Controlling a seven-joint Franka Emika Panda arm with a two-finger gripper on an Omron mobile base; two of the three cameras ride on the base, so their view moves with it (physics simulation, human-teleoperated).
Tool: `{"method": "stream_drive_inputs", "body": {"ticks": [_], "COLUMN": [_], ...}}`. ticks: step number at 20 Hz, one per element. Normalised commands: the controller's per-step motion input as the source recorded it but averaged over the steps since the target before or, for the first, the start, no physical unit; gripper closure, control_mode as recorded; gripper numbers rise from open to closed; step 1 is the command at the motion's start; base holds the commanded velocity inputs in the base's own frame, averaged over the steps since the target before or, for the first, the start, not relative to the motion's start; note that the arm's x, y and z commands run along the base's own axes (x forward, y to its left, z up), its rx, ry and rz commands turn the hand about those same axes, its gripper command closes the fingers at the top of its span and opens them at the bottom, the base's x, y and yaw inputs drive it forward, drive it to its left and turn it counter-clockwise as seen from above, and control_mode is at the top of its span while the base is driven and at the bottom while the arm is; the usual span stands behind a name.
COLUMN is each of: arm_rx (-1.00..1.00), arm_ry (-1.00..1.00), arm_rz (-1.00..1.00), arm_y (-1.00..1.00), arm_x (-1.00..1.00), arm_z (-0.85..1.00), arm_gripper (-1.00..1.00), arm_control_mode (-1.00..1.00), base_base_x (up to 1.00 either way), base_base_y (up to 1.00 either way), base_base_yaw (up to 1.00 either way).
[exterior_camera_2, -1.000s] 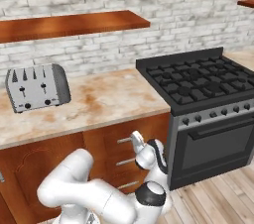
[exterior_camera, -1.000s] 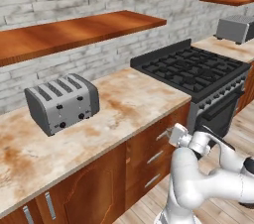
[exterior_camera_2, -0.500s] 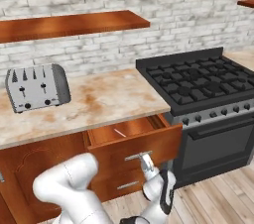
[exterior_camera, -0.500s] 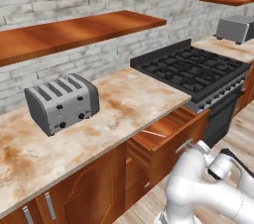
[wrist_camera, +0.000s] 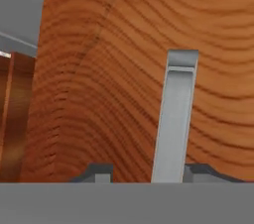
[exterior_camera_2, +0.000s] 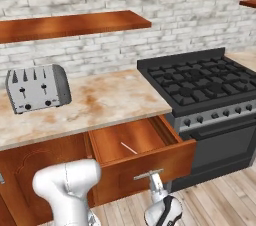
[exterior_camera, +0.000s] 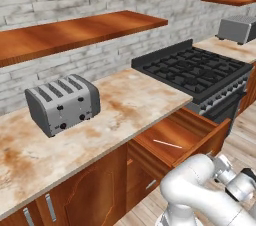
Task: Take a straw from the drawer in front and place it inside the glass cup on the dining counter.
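The drawer [exterior_camera_2: 142, 147] stands pulled out from the cabinet run below the marble worktop [exterior_camera_2: 100, 102], just left of the black gas stove [exterior_camera_2: 202, 80]. Its reddish-brown floor is exposed in both base views, and the straw [exterior_camera_2: 129, 148] lies flat on that floor as a thin pale stick, set diagonally near the middle of the compartment; in the left base view the straw [exterior_camera: 167, 143] lies apart from the drawer walls. The slim silver bar handle [exterior_camera_2: 148, 174] sits on the drawer front. The gripper [wrist_camera: 146, 176] is positioned directly in front of that drawer front: in the hand view the handle [wrist_camera: 173, 119] runs up between the two dark fingertips [wrist_camera: 99, 173], which stand one on each side of the bar with wood grain behind. The fingertips flank the handle with a visible gap only on the left side, so the jaws appear parted around it; whether the pads touch the bar cannot be told. In the right base view the gripper [exterior_camera_2: 156, 182] is just below the handle. A silver four-slot toaster [exterior_camera: 62, 104] stands on the worktop, well left of the drawer. A wooden wall shelf [exterior_camera: 75, 32] runs above the worktop against the pale brick wall.
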Motion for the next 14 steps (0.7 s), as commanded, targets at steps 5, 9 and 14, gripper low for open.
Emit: {"method": "stream_drive_inputs", "body": {"ticks": [5,9,14], "arm_rx": [-0.29,-0.28,-0.2], "arm_ry": [0.21,0.37,0.37], "arm_rz": [-0.28,-0.25,-0.15], "arm_y": [-0.32,-0.67,-0.58], "arm_x": [0.0,0.0,-0.26], "arm_z": [0.0,-0.05,0.2], "arm_gripper": [-1.0,-1.0,-1.0], "arm_control_mode": [-1.0,-1.0,-1.0], "base_base_x": [0.0,0.0,0.0], "base_base_y": [0.0,0.0,0.0], "base_base_yaw": [0.0,0.0,0.0]}}
